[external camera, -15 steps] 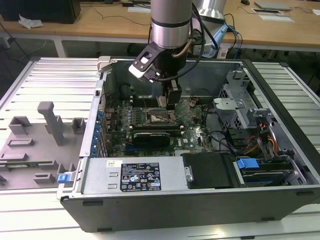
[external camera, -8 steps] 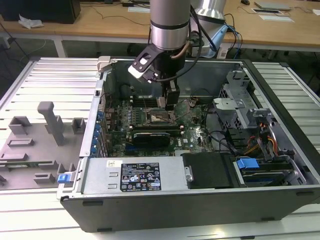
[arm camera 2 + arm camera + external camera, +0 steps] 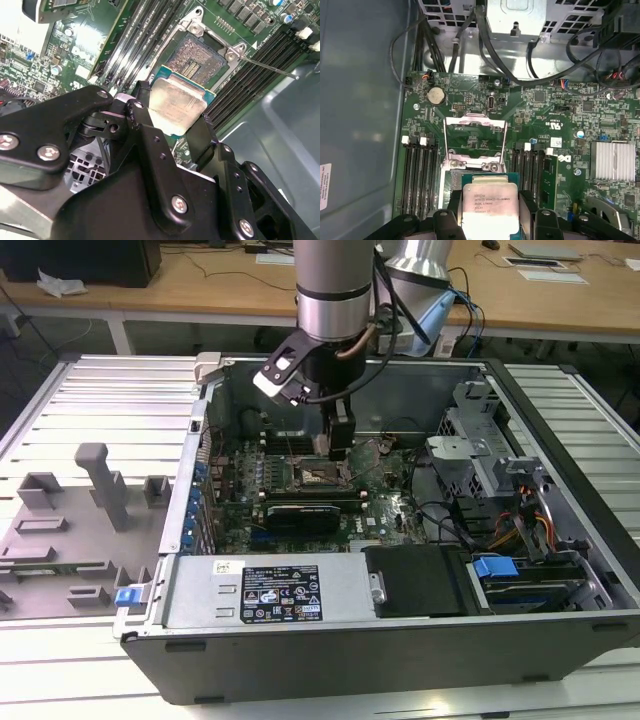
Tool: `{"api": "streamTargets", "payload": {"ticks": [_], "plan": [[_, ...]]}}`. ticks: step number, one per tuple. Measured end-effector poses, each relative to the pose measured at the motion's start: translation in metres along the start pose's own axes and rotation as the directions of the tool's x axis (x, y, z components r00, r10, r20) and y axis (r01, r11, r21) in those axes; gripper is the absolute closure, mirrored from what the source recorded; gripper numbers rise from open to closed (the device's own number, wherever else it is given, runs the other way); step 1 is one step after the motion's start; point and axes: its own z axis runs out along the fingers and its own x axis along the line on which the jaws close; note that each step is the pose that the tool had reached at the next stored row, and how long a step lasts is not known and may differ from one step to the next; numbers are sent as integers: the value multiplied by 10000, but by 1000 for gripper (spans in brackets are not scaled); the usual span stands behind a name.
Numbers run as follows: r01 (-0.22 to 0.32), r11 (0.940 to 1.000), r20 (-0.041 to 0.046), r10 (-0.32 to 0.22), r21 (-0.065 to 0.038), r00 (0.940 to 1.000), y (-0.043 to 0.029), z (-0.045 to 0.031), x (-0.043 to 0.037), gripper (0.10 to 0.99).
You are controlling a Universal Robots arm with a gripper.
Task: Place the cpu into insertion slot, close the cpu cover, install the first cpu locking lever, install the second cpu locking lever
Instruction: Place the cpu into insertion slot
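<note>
My gripper [image 3: 338, 445] reaches down into the open computer case and is shut on the cpu [image 3: 487, 210], a silver-topped square chip with a green edge. In both wrist views a black finger [image 3: 141, 102] presses on each side of the chip. The cpu [image 3: 177, 107] hangs just above the insertion slot [image 3: 197, 57], partly over it, and the slot's dark contact field is bare. The cpu cover [image 3: 472, 140] is flipped up and open beyond the slot. A thin locking lever [image 3: 270, 68] sticks out, unlatched. In the exterior view the insertion slot [image 3: 318, 476] lies directly under the gripper.
Black memory slots [image 3: 420, 170] flank the socket on both sides. A finned heatsink [image 3: 612, 160] and black cable bundles [image 3: 470, 45] lie farther out on the board. The power supply [image 3: 290, 595] and drive cage [image 3: 500, 500] fill the case's near and right parts. A grey fixture tray [image 3: 80, 520] lies outside.
</note>
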Motion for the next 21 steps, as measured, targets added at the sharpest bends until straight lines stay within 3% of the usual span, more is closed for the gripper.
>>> {"api": "streamTargets", "payload": {"ticks": [11, 15, 21], "plan": [[-175, 9998, 66, 175, -61, 9998, -63, 165, 69, 549], [-382, 9992, 158, 383, -77, 9991, -88, 220, 76, 549], [-511, 9987, 192, 513, -83, 9985, -106, 318, 130, 549]]}}
